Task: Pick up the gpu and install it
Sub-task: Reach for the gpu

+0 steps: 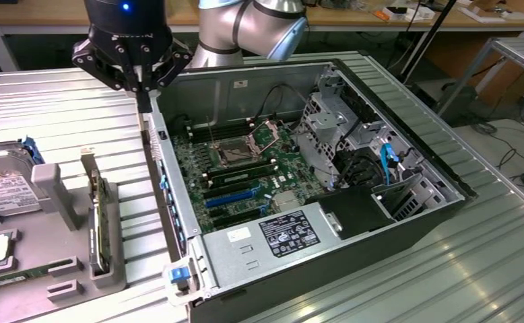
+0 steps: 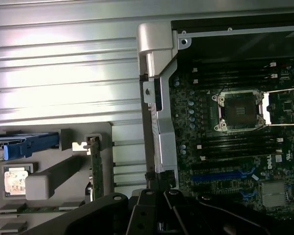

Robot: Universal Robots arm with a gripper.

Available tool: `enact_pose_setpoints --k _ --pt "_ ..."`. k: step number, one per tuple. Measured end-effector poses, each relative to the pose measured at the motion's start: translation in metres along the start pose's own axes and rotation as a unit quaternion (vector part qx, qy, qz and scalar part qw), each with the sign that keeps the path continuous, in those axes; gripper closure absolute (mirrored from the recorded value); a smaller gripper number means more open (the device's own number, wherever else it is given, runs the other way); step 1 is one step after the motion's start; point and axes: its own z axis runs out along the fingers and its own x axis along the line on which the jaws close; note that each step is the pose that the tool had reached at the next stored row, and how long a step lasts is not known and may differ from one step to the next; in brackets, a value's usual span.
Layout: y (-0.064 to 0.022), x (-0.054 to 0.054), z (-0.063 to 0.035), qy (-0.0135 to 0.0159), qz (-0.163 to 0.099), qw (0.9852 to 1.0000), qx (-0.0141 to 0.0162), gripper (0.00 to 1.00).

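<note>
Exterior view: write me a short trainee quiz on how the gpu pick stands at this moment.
1. True or false: the gpu is already seated on the motherboard.
2. Pick one. The gripper is: A) shut on the gpu; B) shut and empty, above the case wall; C) open over the motherboard.
3. Fill the gap: the gpu stands on edge in the grey ___ at the exterior view's left, outside the case.

Key: 1 false; 2 B; 3 holder.
</note>
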Motion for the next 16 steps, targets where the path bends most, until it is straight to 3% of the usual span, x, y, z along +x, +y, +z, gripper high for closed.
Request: enact_pose_setpoints --k 16 --pt "-0.0013 0.017 -0.0005 0.0000 0.000 1.0000 0.0000 0.89"
